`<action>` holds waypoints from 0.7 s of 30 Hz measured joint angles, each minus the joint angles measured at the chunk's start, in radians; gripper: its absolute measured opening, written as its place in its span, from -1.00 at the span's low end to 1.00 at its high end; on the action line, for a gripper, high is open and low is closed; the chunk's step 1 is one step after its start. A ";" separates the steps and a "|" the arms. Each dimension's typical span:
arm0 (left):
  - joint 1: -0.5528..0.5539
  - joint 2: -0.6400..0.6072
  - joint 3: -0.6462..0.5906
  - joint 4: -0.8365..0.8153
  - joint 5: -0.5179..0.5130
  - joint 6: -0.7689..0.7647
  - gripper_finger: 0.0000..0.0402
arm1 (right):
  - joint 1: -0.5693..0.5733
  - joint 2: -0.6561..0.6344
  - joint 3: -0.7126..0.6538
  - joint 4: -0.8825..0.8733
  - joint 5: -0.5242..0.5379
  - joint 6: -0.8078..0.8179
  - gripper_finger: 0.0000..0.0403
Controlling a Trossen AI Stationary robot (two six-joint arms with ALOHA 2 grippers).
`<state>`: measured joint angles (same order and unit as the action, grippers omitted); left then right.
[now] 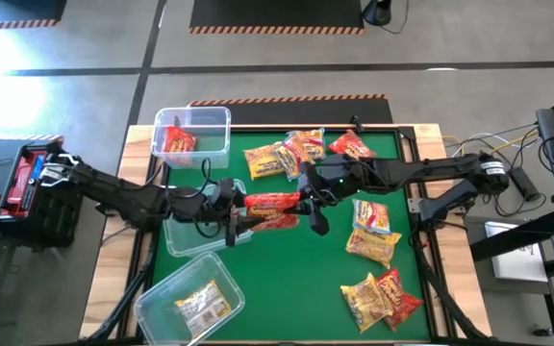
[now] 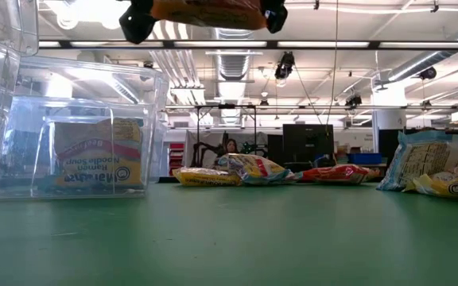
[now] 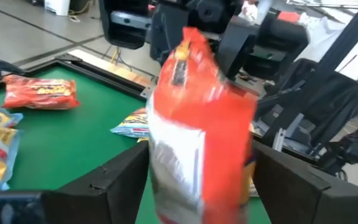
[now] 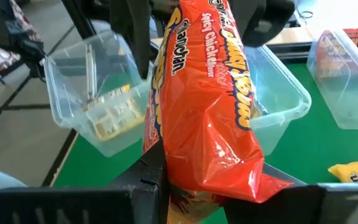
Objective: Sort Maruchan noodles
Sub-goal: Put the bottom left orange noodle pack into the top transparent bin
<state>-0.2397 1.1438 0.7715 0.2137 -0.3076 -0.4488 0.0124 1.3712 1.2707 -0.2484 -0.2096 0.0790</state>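
Far left, off the counter (image 1: 258,259), a red-and-black case (image 1: 29,173) is partly cut off. Three clear bins line the left side: the back bin (image 1: 192,133) holds a red packet (image 1: 176,142), the front bin (image 1: 188,298) a yellow packet (image 1: 203,306); the middle bin (image 1: 188,234) is mostly hidden under the left arm, contents unreadable.

Open green felt lies in the front centre.

Left pincer (image 1: 231,213): fingers spread wide on either side of the orange packet (image 1: 272,203), contact not clear. Right pincer (image 1: 308,199) pinches the packet's other end; the packet hangs above the felt near the middle bin, cut off at the top of the low view.

Right of centre: a back cluster of packets (image 1: 301,152), a yellow pair (image 1: 373,231) mid-right, another pile (image 1: 381,298) near the front right edge.
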 joint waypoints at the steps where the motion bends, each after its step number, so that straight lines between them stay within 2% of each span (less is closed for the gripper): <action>1: 0.005 0.002 0.000 0.004 0.008 0.000 0.22 | 0.000 0.000 0.000 -0.004 0.000 -0.006 -0.54; 13: 0.041 0.034 0.000 0.049 0.113 0.002 -0.20 | 0.001 0.005 0.006 0.032 -0.011 -0.051 -0.54; 21: 0.041 0.034 0.000 0.062 0.118 -0.004 -0.28 | 0.003 -0.002 0.013 0.037 -0.007 -0.010 -0.42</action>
<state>-0.1982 1.1774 0.7715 0.2755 -0.1894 -0.4533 0.0151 1.3692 1.2840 -0.2118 -0.2169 0.0687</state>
